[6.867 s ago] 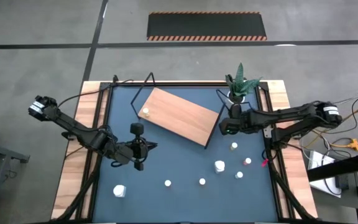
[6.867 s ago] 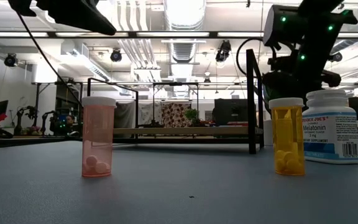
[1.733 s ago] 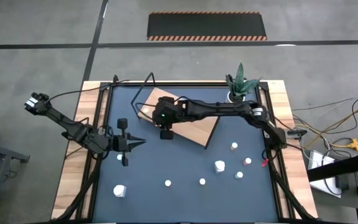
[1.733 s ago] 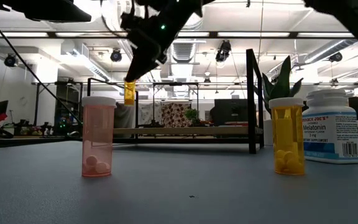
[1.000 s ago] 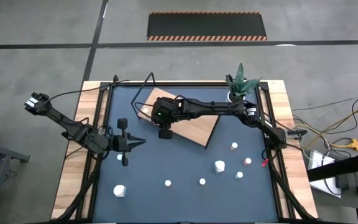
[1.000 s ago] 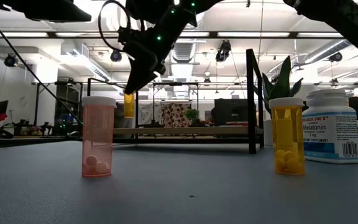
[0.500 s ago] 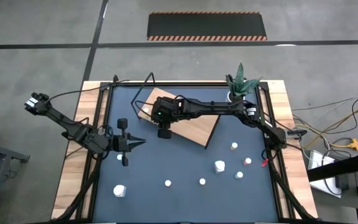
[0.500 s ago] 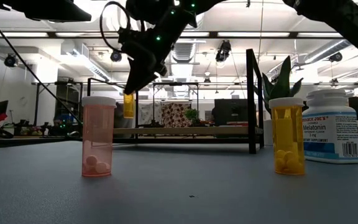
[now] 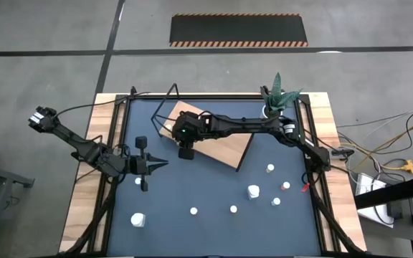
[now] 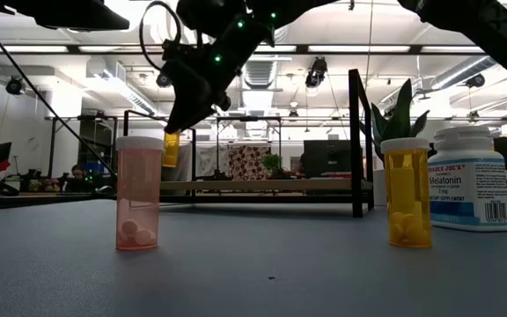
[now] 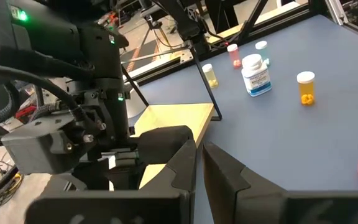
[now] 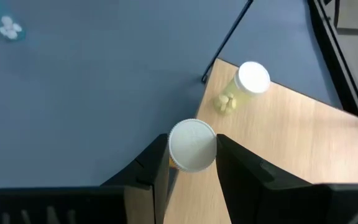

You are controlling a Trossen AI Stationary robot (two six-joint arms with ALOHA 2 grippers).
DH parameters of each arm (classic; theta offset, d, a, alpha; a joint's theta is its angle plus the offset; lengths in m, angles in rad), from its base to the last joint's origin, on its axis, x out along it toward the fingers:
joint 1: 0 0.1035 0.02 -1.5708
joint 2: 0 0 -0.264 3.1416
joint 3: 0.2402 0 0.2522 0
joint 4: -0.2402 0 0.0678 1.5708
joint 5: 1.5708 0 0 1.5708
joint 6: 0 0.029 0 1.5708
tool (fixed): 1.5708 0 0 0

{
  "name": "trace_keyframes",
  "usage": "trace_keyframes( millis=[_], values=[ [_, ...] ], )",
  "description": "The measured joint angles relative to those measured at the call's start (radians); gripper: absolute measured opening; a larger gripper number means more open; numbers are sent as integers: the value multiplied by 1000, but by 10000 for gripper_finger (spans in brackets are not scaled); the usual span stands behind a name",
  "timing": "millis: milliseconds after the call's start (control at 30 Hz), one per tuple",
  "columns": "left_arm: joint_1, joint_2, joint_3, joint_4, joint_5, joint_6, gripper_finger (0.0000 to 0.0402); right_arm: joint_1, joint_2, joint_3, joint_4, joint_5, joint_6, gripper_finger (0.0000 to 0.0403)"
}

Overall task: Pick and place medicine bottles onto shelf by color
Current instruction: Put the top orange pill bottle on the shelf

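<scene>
My right gripper (image 12: pixel 194 163) reaches over the left corner of the light-brown shelf (image 9: pixel 217 140), shut on a yellow-orange medicine bottle (image 10: pixel 172 148) with a white cap (image 12: pixel 192 145). The bottle hangs in the air above the shelf. A yellowish bottle (image 12: pixel 246 84) stands on its base on the shelf close by. My left gripper (image 9: pixel 165 164) waits shut over the table's left part, touching nothing. Several more bottles stand on the blue tabletop, among them a pink one (image 10: pixel 139 194) and an orange one (image 10: pixel 408 195). My right gripper pinches the yellow-orange bottle between its two fingers (image 12: pixel 156 163), at the top, right by the white cap (image 12: pixel 192 145). The fingers slant down from above and from the table's right. The bottle hangs below them, roughly upright, clear of the shelf.
A big white bottle (image 10: pixel 470 179) stands near the orange one. Small bottles (image 9: pixel 233 209) dot the near right of the table, and another white one (image 9: pixel 136 219) stands near left. A potted plant (image 9: pixel 277 97) sits at the far right corner. The shelf's black frame (image 10: pixel 356 145) rises beside the board.
My right gripper has tipped a little, staying shut on the bottle. The bottle has swung slightly toward the table's left edge and still hangs above the shelf.
</scene>
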Motion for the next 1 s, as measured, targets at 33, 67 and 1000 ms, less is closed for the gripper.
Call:
trace_keyframes(
  millis=[33, 67, 1000],
  values=[
    [0, 0, 0, 0, 0, 0, 10, -3, 0, -11, 12, 0, 5, 105],
    [0, 0, 0, 0, 0, 0, 10, -7, 0, -20, 19, 0, 13, 105],
    [0, -1, 0, 0, 0, 1, 10, -53, 0, -86, 62, 1, 36, 128]
  ],
)
